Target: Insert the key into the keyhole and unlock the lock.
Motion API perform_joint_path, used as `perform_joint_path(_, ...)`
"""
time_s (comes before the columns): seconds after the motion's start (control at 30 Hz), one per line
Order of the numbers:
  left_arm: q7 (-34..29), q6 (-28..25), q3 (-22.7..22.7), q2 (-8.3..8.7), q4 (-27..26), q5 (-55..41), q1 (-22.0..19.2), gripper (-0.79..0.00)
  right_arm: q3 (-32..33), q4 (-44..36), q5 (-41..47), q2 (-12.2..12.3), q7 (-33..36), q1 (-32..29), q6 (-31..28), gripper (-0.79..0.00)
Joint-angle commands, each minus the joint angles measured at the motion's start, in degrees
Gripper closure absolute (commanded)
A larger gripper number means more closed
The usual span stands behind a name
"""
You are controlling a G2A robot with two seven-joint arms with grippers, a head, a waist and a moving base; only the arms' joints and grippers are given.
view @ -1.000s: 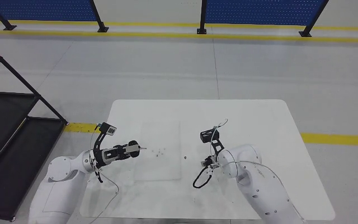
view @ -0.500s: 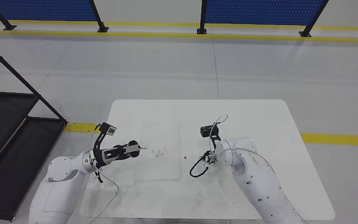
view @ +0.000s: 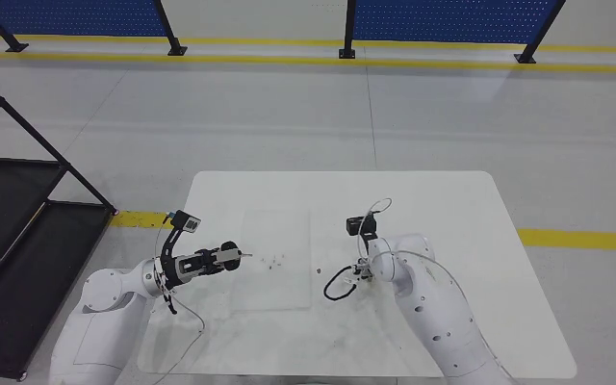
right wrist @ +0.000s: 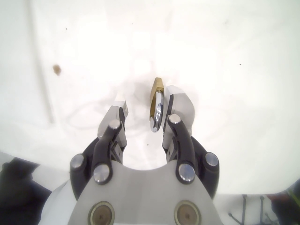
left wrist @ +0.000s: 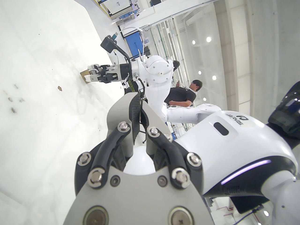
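hovering low over the middle of the surface, slightly toward its near edge, the right hand has its fingers spread. the lock sits in the gap between them, seen edge-on in the wrist view. its brass body points away from the wrist and its silver shackle points back toward it. the lock lies against one finger and well apart from the other, so nothing pinches it. from the left wrist view the right hand is farther off, with the lock at its tip, tilted, its lower corner down at the surface. i cannot tell whether it rests there or hangs just above.

the left hand is held near the left edge, pointing toward the middle. its fingers are pressed together, dark pads meeting. a thin pale sliver juts from its tip in the top view; it is too small to tell whether that is the key.

between the two hands, a few small grey bits lie on a faint rectangular sheet. a brown speck sits just past the sheet's edge, nearer the right hand. the wrist views also show the speck, but only the left one shows the bits.
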Motion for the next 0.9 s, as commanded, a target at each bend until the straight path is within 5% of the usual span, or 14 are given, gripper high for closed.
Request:
perform_joint_path(0.0, 0.0, 0.0, 0.0, 0.00, 0.0, 0.0, 0.0, 0.000, 0.5, -0.4, -1.2, -0.4, 0.3, -0.5, -0.3, -0.277)
perform_joint_path(0.3, 0.0, 0.0, 0.0, 0.00, 0.0, 0.0, 0.0, 0.000, 1.3, 1.0, -3.9, -2.0, 0.3, -1.2, -0.3, -0.209)
perform_joint_path(0.37, 0.0, 0.0, 0.0, 0.00, 0.0, 0.0, 0.0, 0.000, 1.2, 1.3, -4.3, -2.3, 0.3, -1.1, -0.3, -0.154)
perform_joint_path(0.43, 0.0, 0.0, 0.0, 0.00, 0.0, 0.0, 0.0, 0.000, 1.2, 1.8, -4.6, -2.6, 0.3, -1.0, -0.3, 0.000)
perform_joint_path(0.7, 0.0, 0.0, 0.0, 0.00, 0.0, 0.0, 0.0, 0.000, 4.9, 0.3, -3.9, -3.6, 0.3, -2.3, -0.3, 0.000)
perform_joint_path(0.87, 0.0, 0.0, 0.0, 0.00, 0.0, 0.0, 0.0, 0.000, 10.6, -5.2, 6.3, -3.5, 0.3, -5.4, -0.6, 0.000)
